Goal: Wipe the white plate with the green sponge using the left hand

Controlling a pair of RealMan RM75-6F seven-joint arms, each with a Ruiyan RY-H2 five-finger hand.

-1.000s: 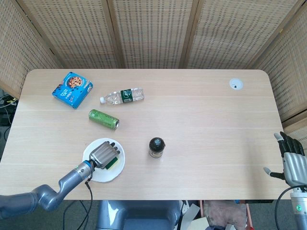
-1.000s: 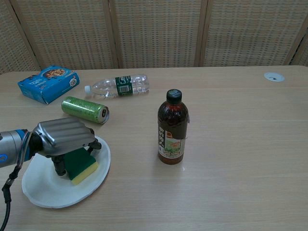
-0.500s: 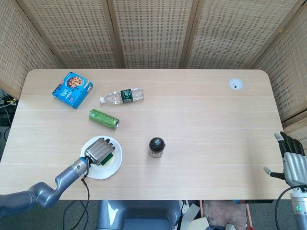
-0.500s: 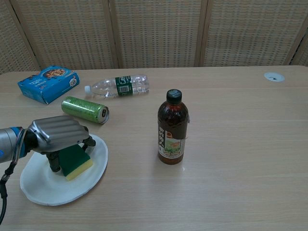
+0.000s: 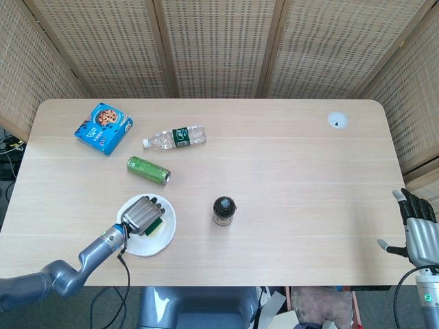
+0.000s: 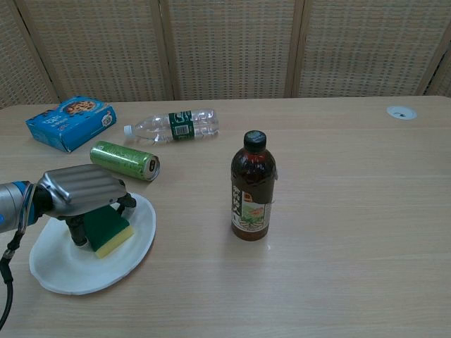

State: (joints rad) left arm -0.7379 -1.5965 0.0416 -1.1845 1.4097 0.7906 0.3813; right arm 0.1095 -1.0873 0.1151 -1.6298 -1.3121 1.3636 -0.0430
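Green sponge (image 6: 106, 227): a block with a dark green top and a yellow underside, laid on the white plate (image 6: 134, 246) and held there by the left robot hand (image 6: 79, 190), whose fingers are clamped down over it. In the head view the sponge (image 5: 157, 226) is largely covered by that hand (image 5: 142, 214).

White plate (image 5: 164, 240): round, shallow, set near the front left edge of the counter (image 5: 288, 171). Compared with one second ago, the plate, the sponge and the left robot hand are found slightly further left and further from the front edge; against the frame half a second ago only a slight shift is seen.

Right robot hand (image 5: 417, 229): shown at the front right corner, off the counter, fingers apart, nothing held; unchanged from the earlier frames.

Other items, all unmoved:
- Green can (image 6: 125, 160), lying on its side just behind the plate.
- Clear water bottle (image 6: 171, 125), lying on its side behind the can.
- Blue cookie box (image 6: 70, 122), at the far left.
- Dark tea bottle (image 6: 253, 189), upright, right of the plate and well apart from it.
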